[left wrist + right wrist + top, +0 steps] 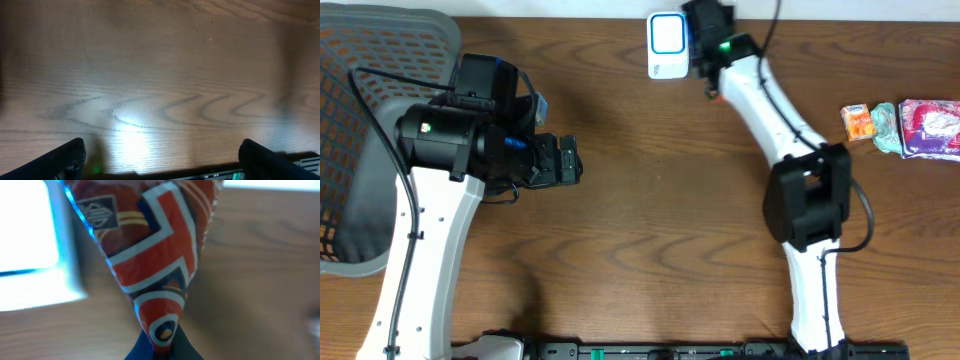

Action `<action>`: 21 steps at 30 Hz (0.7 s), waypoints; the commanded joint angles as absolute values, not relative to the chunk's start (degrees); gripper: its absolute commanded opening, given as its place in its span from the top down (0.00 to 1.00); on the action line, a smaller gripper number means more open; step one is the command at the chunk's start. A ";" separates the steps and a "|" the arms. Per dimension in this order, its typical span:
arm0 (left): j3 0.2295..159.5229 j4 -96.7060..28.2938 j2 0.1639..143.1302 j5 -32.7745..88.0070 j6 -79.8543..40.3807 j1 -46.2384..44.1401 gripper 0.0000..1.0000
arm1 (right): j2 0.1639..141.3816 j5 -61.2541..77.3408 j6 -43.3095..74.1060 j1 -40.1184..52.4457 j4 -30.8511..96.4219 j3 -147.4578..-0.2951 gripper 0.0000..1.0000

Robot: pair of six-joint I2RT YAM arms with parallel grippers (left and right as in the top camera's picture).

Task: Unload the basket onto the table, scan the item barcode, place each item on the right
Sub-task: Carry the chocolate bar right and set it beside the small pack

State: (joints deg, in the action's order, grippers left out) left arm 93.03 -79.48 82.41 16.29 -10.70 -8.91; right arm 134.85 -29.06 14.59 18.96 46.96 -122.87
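right claw (159, 347): pinching red-orange packet (150, 255) by its tip, right beside white scanner (667, 45) at bench (650, 230) far edge
left claw (161, 162): spread, open wood below
writing: too blurry tbh

Looks like a robotics lab / test bench rigged as a mock shop checkout. Evidence: a white-and-blue barcode scanner (665, 45) stands on a plain wood-grain table (650, 250). Two white-and-black robot arms, left arm (430, 250) & right arm (810, 200), rise from a black mounting rail (690, 351) at the table edge opposite the scanner. Grey plastic basket is well left of the scanner. Small pile of snack packets (905, 125) is well right of it.
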 commanded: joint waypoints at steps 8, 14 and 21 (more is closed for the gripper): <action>92.86 -79.68 82.63 15.94 -11.07 -9.15 0.02 | 133.32 -36.21 6.57 3.97 63.77 -121.54 0.99; 92.86 -79.68 82.63 15.94 -11.07 -9.15 0.02 | 133.40 -34.35 7.27 -1.63 65.78 -119.44 0.60; 92.86 -79.68 82.63 15.94 -11.05 -9.15 0.02 | 130.47 -34.22 13.06 -2.26 69.54 -119.87 0.44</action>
State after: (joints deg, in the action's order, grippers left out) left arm 93.03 -79.50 82.41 16.32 -10.70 -8.91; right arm 134.56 -34.11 9.52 -3.14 68.88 -119.61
